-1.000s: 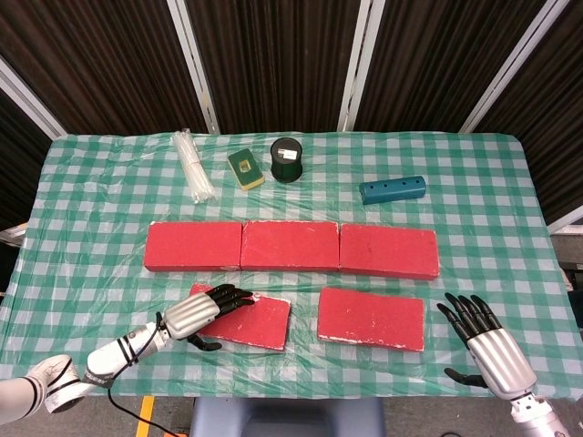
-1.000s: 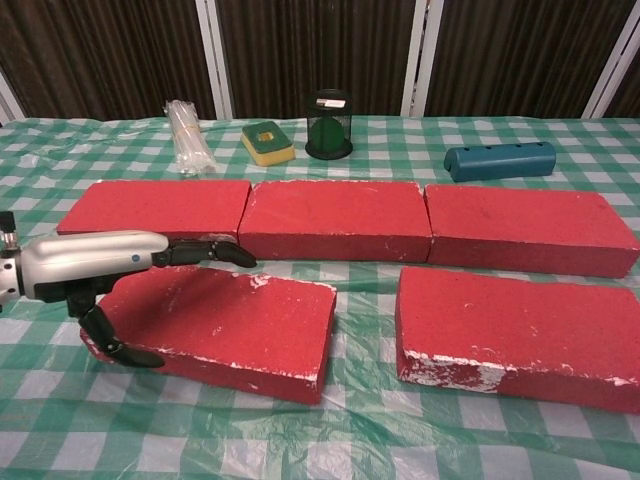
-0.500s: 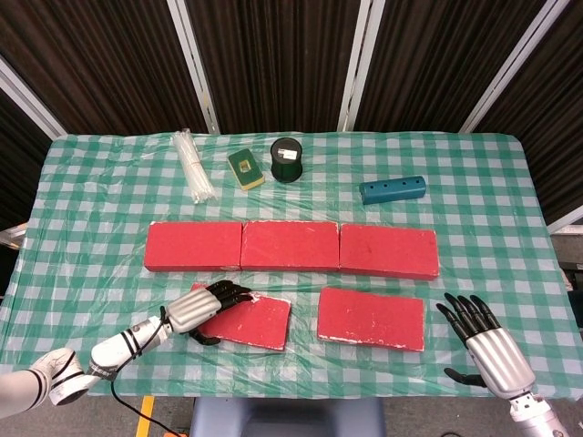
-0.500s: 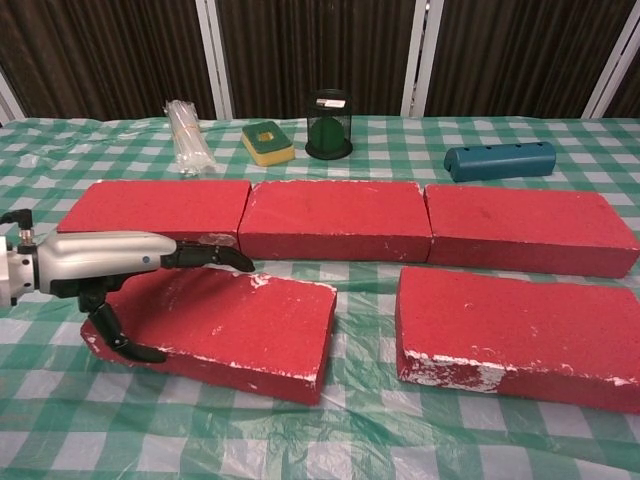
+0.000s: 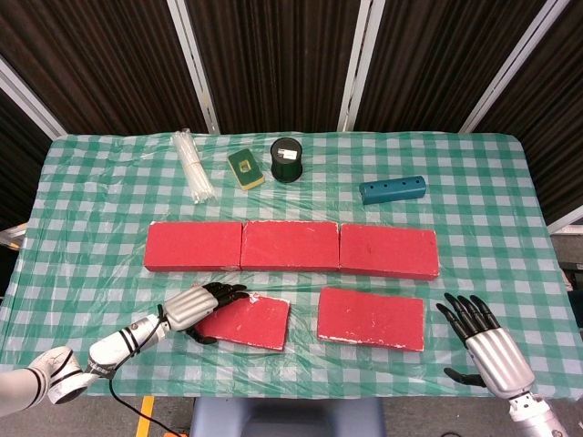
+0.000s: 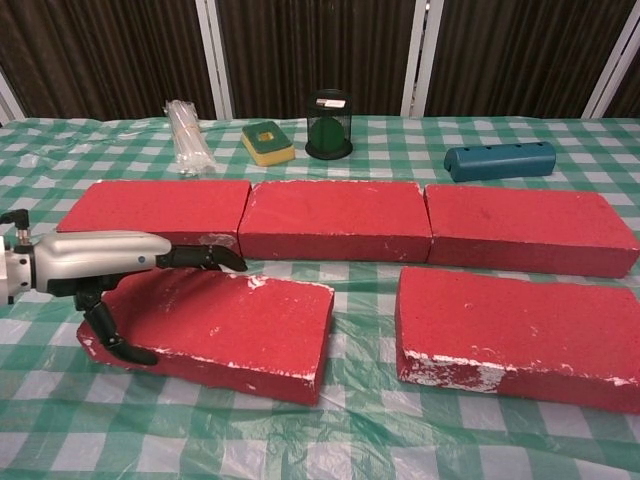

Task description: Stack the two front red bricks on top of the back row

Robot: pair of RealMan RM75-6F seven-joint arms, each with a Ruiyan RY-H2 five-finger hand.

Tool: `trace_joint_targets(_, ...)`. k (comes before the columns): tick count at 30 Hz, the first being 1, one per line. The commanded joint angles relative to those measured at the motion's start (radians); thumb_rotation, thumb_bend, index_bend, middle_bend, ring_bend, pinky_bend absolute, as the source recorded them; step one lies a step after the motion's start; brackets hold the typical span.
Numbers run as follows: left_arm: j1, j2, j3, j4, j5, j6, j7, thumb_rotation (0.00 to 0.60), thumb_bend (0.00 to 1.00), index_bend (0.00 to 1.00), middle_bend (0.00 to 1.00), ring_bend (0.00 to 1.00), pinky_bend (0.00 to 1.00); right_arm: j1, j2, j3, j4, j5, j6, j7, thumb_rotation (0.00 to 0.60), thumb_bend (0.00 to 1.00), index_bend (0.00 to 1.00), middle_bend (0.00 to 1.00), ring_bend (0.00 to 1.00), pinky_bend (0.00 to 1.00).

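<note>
We log two front red bricks, the left one (image 6: 215, 320) and the right one (image 6: 515, 322), flat rectangular slabs with a rough matte face and white chipping along the edges, lying on the checked plastic tablecloth (image 5: 91, 228) just before the back row (image 5: 291, 248) of three like bricks set end to end. No writing is legible. Our left hand (image 6: 100, 272) grips the left brick's near-left corner, fingers on top, thumb at the edge; our right hand (image 5: 483, 341) hovers empty with fingers spread beside the right brick.
</note>
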Motion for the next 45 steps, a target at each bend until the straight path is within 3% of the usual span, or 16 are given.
trace_joint_targets(1,0.004,0.004,0.000,-0.002,0.000,0.014,0.006,0.600,0.24,0.00,0.08,0.28,0.48,0.000,0.000,0.000,-0.001,-0.001,0.000,-0.001,0.600,0.05,0.00,0.00,0.00,0.00)
trace_joint_targets(6,0.016,0.036,0.000,-0.034,-0.005,0.046,0.032,0.600,0.25,0.00,0.19,0.40,0.59,0.000,0.001,-0.001,0.000,-0.001,0.000,0.000,0.600,0.05,0.00,0.00,0.00,0.00)
trace_joint_targets(14,0.030,0.106,-0.009,-0.119,-0.015,0.083,0.080,0.600,0.26,0.00,0.23,0.44,0.64,0.002,0.002,-0.002,0.000,-0.001,-0.003,0.003,0.600,0.05,0.00,0.00,0.00,0.00)
trace_joint_targets(18,0.034,0.205,-0.068,-0.244,-0.089,0.090,0.190,0.600,0.26,0.00,0.25,0.46,0.66,0.009,0.004,-0.003,-0.004,0.000,-0.017,0.007,0.600,0.05,0.00,0.00,0.00,0.00)
trace_joint_targets(24,0.006,0.226,-0.172,-0.304,-0.251,0.005,0.296,0.600,0.26,0.00,0.27,0.47,0.67,0.016,0.005,-0.003,-0.007,0.005,-0.033,0.009,0.600,0.05,0.00,0.00,0.00,0.00)
trace_joint_targets(33,-0.089,0.161,-0.299,-0.234,-0.447,-0.171,0.328,0.600,0.26,0.00,0.27,0.47,0.67,0.021,0.008,0.005,-0.011,0.028,-0.044,0.010,0.600,0.05,0.00,0.00,0.00,0.00)
trace_joint_targets(39,-0.143,0.089,-0.337,-0.146,-0.526,-0.264,0.347,0.600,0.26,0.00,0.26,0.47,0.67,0.028,0.008,0.013,-0.012,0.052,-0.065,0.008,0.600,0.05,0.00,0.00,0.00,0.00)
trace_joint_targets(45,-0.160,0.040,-0.348,-0.081,-0.517,-0.286,0.320,0.600,0.26,0.00,0.26,0.47,0.66,0.032,0.009,0.019,-0.011,0.070,-0.075,0.011,0.600,0.05,0.00,0.00,0.00,0.00)
